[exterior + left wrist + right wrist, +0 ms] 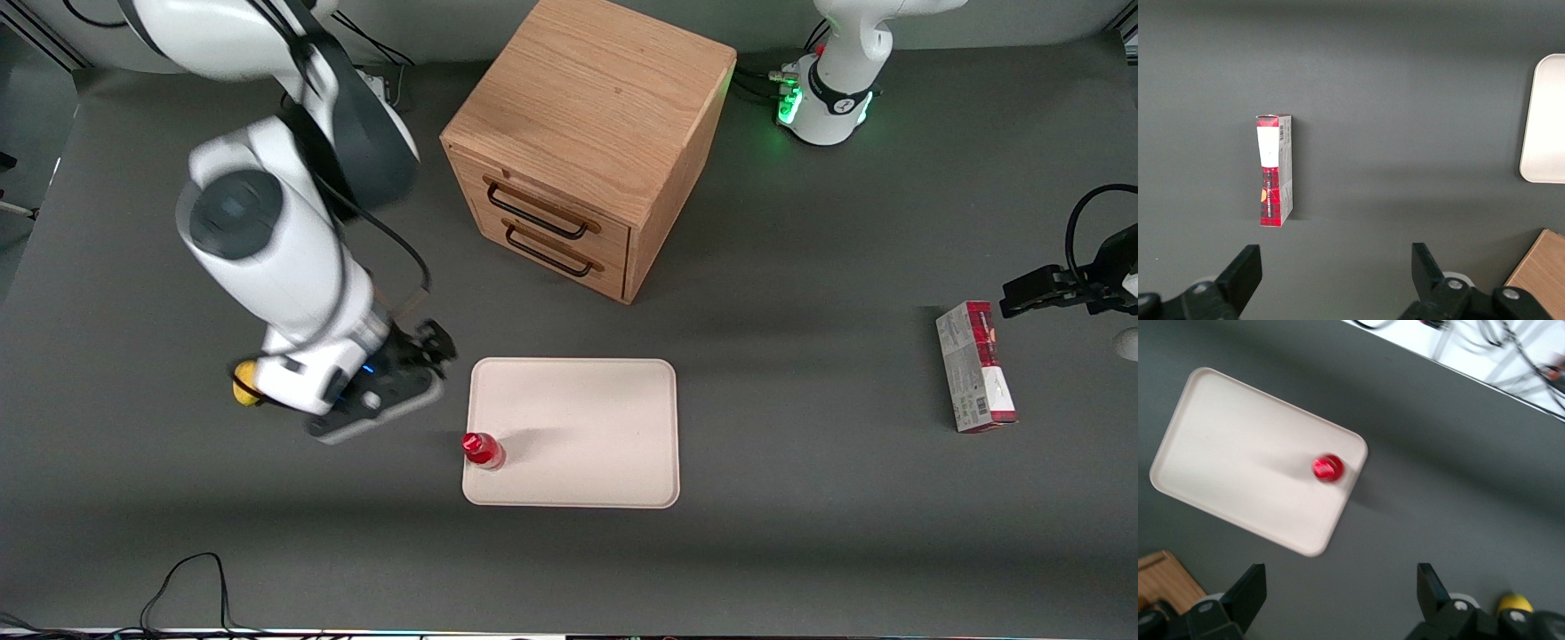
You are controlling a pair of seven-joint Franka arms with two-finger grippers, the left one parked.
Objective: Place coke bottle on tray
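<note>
Pincer (425, 356) hangs open and empty beside the tray (587, 418), coke bottle (483, 450) upright on it, yellow lump (244, 382) seemingly close by.

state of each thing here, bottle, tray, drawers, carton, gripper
coke bottle: upright, capped, on the tray's edge
tray: flat, holds only the bottle
cabinet drawers: both shut
carton box: lying flat
gripper: open, empty, above the table beside the tray

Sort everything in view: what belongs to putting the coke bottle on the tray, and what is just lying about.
Belongs to the job:
- coke bottle, upright on the tray, at its edge
- tray
- right gripper, open, above the table beside the tray

Lying about:
- wooden drawer cabinet
- red-and-white carton box
- yellow lump, beside the gripper
</note>
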